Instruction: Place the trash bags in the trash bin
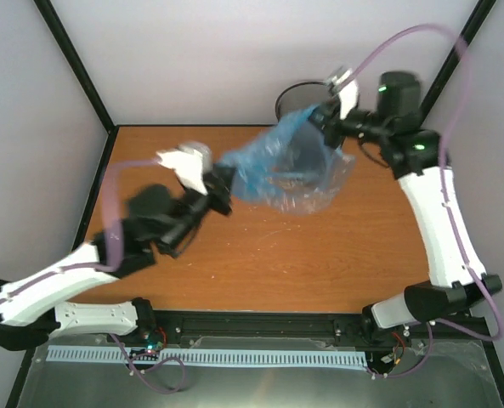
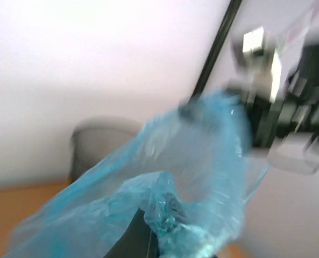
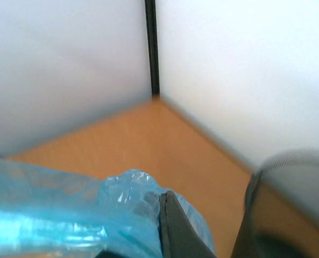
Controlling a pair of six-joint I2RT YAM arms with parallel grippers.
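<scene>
The light-blue trash bag [image 1: 281, 166] hangs stretched in the air between both grippers, above the table. My left gripper [image 1: 224, 183] is shut on its left edge; the film bunches over the fingers in the left wrist view [image 2: 164, 212]. My right gripper [image 1: 321, 115] is shut on the bag's upper right edge, seen bunched in the right wrist view [image 3: 132, 199]. The black mesh trash bin [image 1: 301, 95] stands at the back of the table, partly hidden behind the bag and right gripper. It shows blurred in the left wrist view [image 2: 97, 145] and the right wrist view [image 3: 288, 209].
The wooden table [image 1: 260, 263] is walled by white panels with black frame posts [image 1: 77, 64]. The right arm [image 1: 434, 212] runs along the table's right side, the left arm [image 1: 82, 272] along the near left.
</scene>
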